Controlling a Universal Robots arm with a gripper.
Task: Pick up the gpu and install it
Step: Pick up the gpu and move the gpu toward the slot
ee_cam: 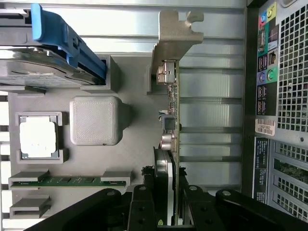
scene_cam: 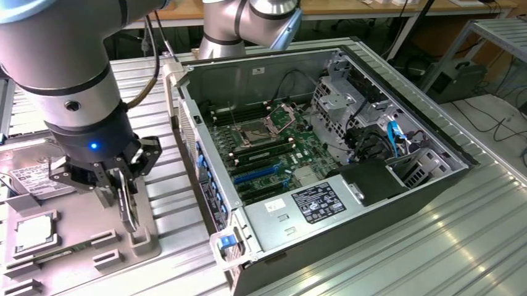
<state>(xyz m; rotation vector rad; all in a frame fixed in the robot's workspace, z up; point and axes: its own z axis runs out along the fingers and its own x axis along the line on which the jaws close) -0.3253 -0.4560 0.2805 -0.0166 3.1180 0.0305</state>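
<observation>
Jaws: closed narrowly on the graphics card (ee_cam: 172, 110), with one finger (ee_cam: 141, 207) pressed to each flat face.
Graphics card: held on edge (scene_cam: 126, 206) at the end away from its bracket, over the tray's edge nearest the computer case. Whether its lower edge touches the tray cannot be told.
Bracket: a silver strip (ee_cam: 175, 33) is seen at the card's far end, just beside a raised holder block on the tray.
Tray: a gray tray (ee_cam: 130, 159) is laid on the ribbed worktop (scene_cam: 461, 246), just beside the case, on the exterior view's left.
Tray contents: a processor (ee_cam: 38, 137), a memory stick (ee_cam: 67, 180) and a hard drive (ee_cam: 33, 70) are seated along the tray's side away from the case.
Computer case: laid open (scene_cam: 428, 154), with its motherboard (scene_cam: 263, 148) exposed.
</observation>
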